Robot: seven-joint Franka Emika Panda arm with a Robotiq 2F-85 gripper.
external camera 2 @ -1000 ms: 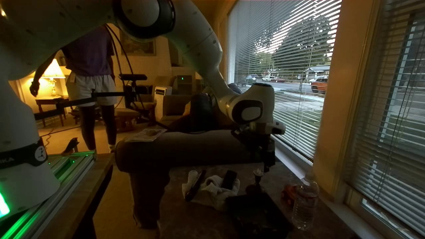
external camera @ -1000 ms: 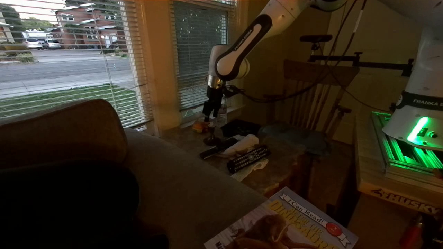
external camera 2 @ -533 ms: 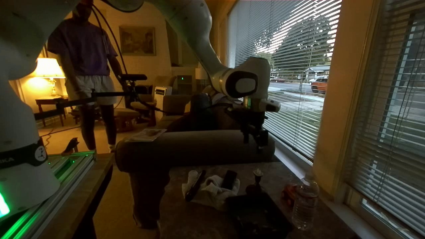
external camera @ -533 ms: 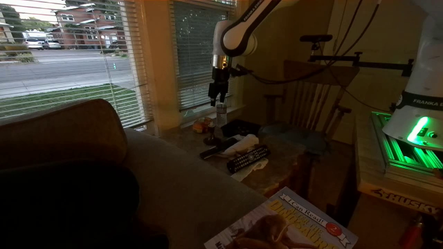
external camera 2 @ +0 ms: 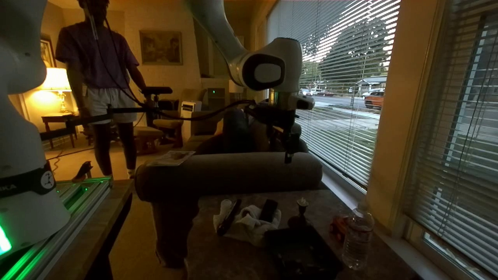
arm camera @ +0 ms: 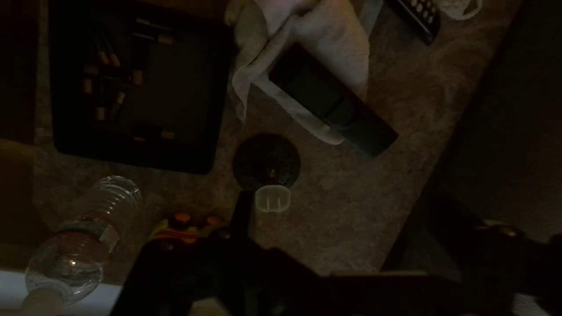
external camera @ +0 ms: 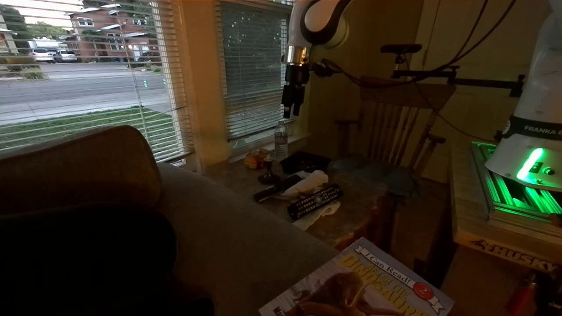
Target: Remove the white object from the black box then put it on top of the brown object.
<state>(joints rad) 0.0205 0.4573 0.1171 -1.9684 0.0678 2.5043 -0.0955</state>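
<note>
A small whitish, translucent object (arm camera: 272, 199) sits on top of the brown candlestick-like object (arm camera: 266, 161), which stands on the table. In an exterior view the white object (external camera 2: 302, 202) shows on the stem of the brown object (external camera 2: 298, 222). The brown object also shows in an exterior view (external camera: 268, 176). The black box (arm camera: 221, 101) stands beside it with several small battery-like things inside; it shows in both exterior views (external camera: 305, 163) (external camera 2: 272, 245). My gripper (external camera: 291, 113) is open and empty, well above the table; it also shows in an exterior view (external camera 2: 280, 149).
A clear water bottle (external camera 2: 357, 241) and an orange toy (external camera 2: 338, 227) stand by the window side. A white cloth (arm camera: 333, 30) with a dark remote (arm camera: 333, 101) lies near the box. A sofa arm (external camera 2: 229, 171) borders the table.
My gripper has risen from beside the white object and moved up and away over the last second. The white object and the brown object have stayed in place.
</note>
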